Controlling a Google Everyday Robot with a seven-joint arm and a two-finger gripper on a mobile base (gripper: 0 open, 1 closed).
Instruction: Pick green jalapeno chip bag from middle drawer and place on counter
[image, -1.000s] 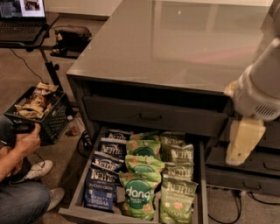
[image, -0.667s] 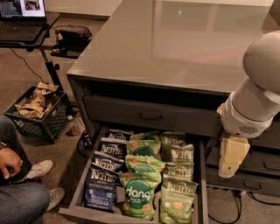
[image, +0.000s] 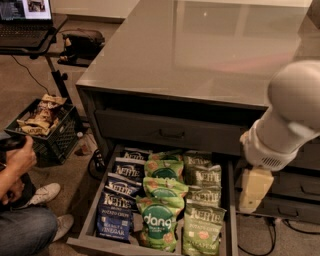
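Observation:
The middle drawer (image: 93, 212) is pulled open below the counter (image: 200, 55). Its right column holds several olive-green jalapeno chip bags; the nearest one (image: 202, 231) lies at the front right, and another (image: 204, 196) lies behind it. Brighter green dang bags (image: 159, 222) fill the middle column, and dark blue Kettle bags (image: 114, 220) fill the left. My gripper (image: 254, 191) hangs from the white arm (image: 287, 117) just right of the drawer's right wall. It is above and apart from the bags and holds nothing that I can see.
A closed drawer (image: 170, 132) sits above the open one. Narrower dark drawers (image: 295, 200) are behind the gripper at right. A seated person (image: 20, 200) and a black crate of snack bags (image: 42, 125) are on the left. A laptop stand (image: 25, 25) is behind them, and cables lie on the floor.
My arm has swung left and down, bringing the gripper closer to the drawer's right side. The person's hand at left has risen.

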